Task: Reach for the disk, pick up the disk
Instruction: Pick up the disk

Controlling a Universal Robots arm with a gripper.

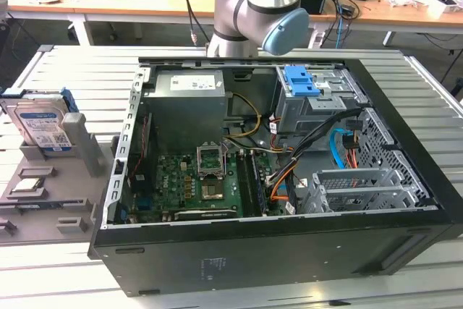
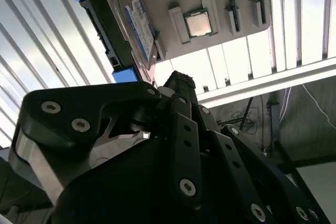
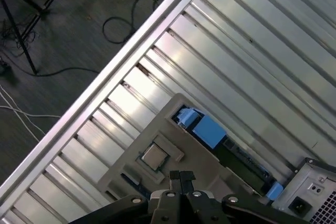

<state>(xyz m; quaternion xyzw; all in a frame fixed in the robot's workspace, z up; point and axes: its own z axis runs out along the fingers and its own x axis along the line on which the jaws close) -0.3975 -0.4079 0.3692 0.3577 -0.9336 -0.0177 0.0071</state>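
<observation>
Slatted aluminium table [image 1: 65, 63] carries an open computer case [image 1: 289, 251] and, toward the exterior view's left, a grey fixture tray [image 1: 69, 189]. The disk [image 1: 40, 124] stands on edge in a tray slot, with a processor chip [image 3: 153, 156] on the same tray. Gripper [image 3: 181, 176] hangs above the tray, fingers pressed together, holding nothing. Wooden benches [image 1: 145, 1] stand behind the table; cables [image 3: 131, 9] lie on the dark floor.

Both wrist views above the disk [image 2: 126, 30]
</observation>
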